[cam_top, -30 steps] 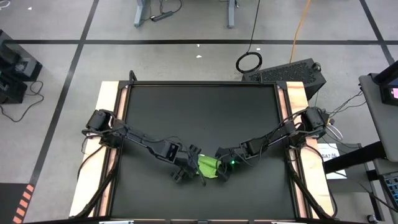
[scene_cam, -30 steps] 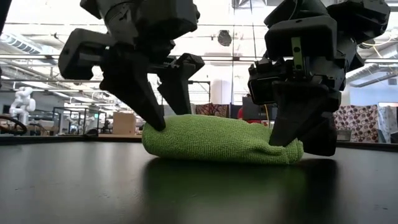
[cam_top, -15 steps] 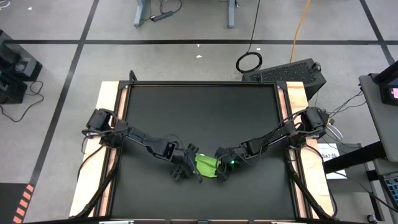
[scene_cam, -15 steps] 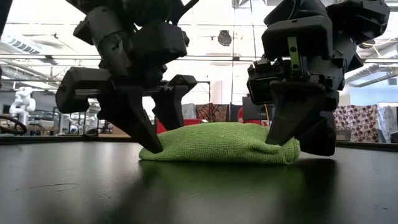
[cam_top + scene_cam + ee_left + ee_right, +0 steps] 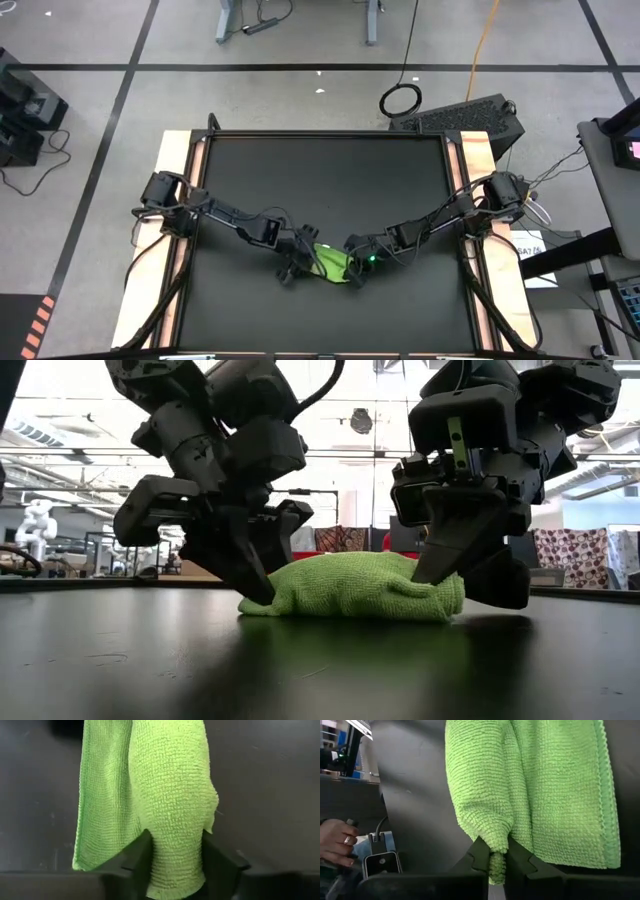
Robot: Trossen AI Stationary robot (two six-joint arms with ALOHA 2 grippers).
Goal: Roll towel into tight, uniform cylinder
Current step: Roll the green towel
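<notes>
The lime-green towel point(image 5: 331, 264) lies as a loose, humped roll on the black mat point(image 5: 320, 180), a little to the near side of the mat's centre. In the low view it shows as a mound point(image 5: 355, 588) resting on its underside. My left gripper point(image 5: 300, 264) is at its left end and is shut on it. My right gripper point(image 5: 352, 268) is at its right end and is shut on it. In the left wrist view a flat layer point(image 5: 102, 810) lies beside the rolled part. My left gripper pinches the thick rolled part of the towel at its left end point(image 5: 175, 845) between its two fingers point(image 5: 137, 857). The fingers slant down from the table's left point(image 5: 250, 575). That end rests on the mat. My right gripper pinches a narrow fold at the towel's right end point(image 5: 496, 851) between its two fingers point(image 5: 520, 854), several layers thick. The fingers slant down from the table's right point(image 5: 440, 555). That end sits low on the mat.
Wooden table strips point(image 5: 175, 200) flank the mat on both sides. A black case point(image 5: 470, 115) and a coiled cable point(image 5: 400, 99) lie on the floor beyond the far edge. A person's hand point(image 5: 335, 840) and a phone point(image 5: 381, 865) show beyond the table in the right wrist view.
My right gripper has kept its hold, and my left gripper has closed on the towel. My left gripper has tipped over and moved toward the towel's middle, its wrist going a little toward the far edge. The towel has bunched shorter between the grippers, and its left end has been drawn rightward.
</notes>
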